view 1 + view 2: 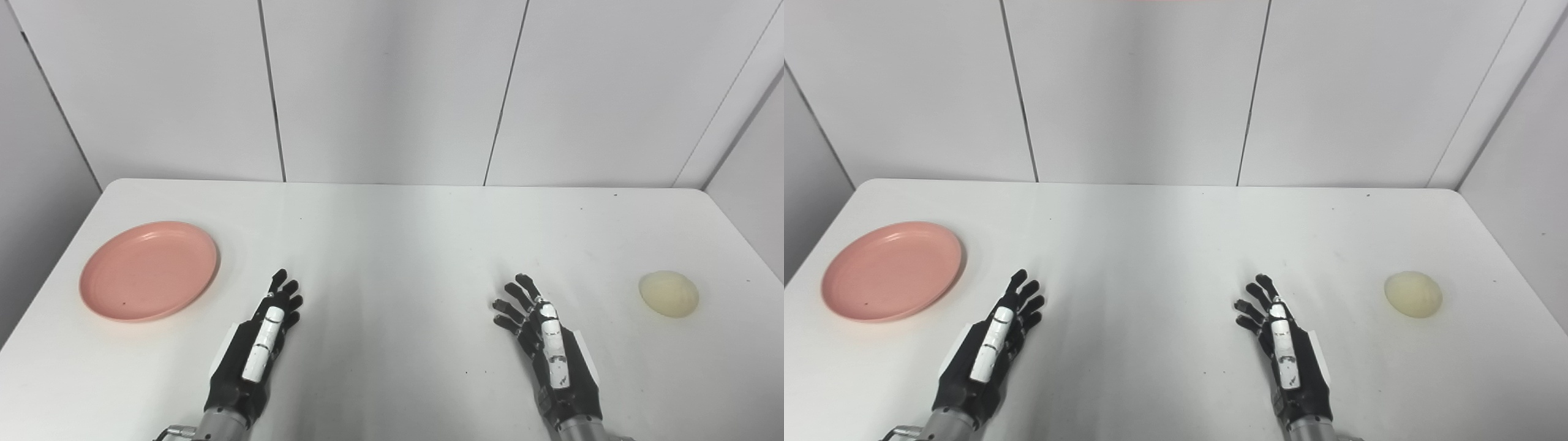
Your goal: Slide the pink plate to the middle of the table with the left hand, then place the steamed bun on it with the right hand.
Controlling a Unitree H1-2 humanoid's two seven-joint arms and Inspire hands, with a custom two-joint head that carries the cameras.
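Plate [149,271] untouched at table's [392,245] left; bun [668,293] far right. Left hand [257,349], right hand [551,349] both released, empty. Next, probably: left reaches plate rim, slides it to centre.

A bare lab-style test booth: plain white table [392,245] boxed in by seamed white wall panels [392,92].

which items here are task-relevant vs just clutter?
Task-relevant:
- pink plate, far left of the table, empty
- steamed bun, far right of the table
- left hand, open, apart from the plate
- right hand, open, apart from the bun

Not part of the job:
- nothing loose; only the white table and the wall panels behind it
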